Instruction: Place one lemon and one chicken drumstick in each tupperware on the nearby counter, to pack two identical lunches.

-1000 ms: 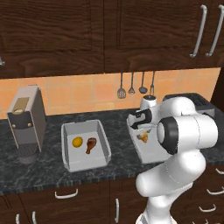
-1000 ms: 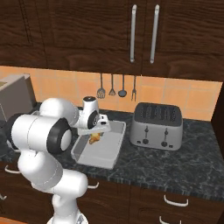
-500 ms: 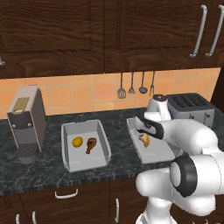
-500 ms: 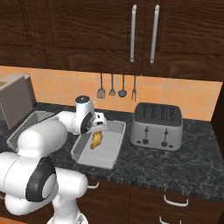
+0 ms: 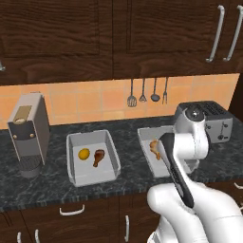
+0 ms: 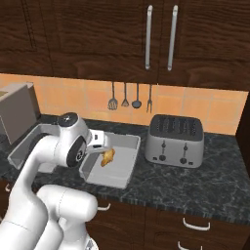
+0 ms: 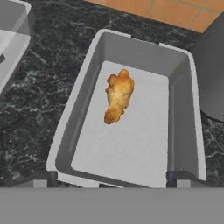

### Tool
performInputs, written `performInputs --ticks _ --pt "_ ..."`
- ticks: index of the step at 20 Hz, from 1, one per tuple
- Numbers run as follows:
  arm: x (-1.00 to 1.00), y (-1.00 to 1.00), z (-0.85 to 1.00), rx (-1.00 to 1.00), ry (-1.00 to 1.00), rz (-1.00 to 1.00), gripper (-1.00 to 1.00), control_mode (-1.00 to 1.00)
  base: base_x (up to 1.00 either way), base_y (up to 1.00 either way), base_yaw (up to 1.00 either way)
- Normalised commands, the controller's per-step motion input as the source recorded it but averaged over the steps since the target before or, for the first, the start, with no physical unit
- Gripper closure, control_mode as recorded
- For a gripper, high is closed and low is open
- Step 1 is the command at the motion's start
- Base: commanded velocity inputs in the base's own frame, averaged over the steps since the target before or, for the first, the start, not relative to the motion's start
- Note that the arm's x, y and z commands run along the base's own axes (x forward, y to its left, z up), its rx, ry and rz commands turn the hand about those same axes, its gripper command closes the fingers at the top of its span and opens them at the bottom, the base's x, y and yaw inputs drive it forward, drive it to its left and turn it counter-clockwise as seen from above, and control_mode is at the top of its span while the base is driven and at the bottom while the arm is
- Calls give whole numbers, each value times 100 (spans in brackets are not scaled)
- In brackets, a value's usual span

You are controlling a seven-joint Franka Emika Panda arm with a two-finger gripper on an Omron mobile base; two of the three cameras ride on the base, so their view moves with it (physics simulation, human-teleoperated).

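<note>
Drumstick (image 7: pixel 118 97) lying loose in right tub (image 7: pixel 183 113), gripper (image 7: pixel 107 180) above with jaws wide and empty; next, fetching a lemon for it.

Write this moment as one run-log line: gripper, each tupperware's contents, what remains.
gripper: open, holds nothing | left tupperware: lemon + drumstick | right tupperware: drumstick, no lemon visible | remaining: lemon for right tupperware

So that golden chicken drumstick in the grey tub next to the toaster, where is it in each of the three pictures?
Left base view: the chicken drumstick lies right of centre, in the right-hand tub, partly behind the white arm.
Right base view: it lies left of centre, in the tub beside the toaster.
Hand view: it lies near the middle, on the tub floor.
Shared landmark: the toaster, just right of this tub.
</note>
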Motion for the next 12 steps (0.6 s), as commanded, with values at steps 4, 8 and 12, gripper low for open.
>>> performInputs --ticks 4,8,12 --pt "-83 0 89 11 -1 -16 -100 -100 0 0 0" --pt "-77 0 89 8 0 -7 -100 -100 0 0 0" --pt "-90 0 84 2 -16 0 -100 -100 0 0 0"
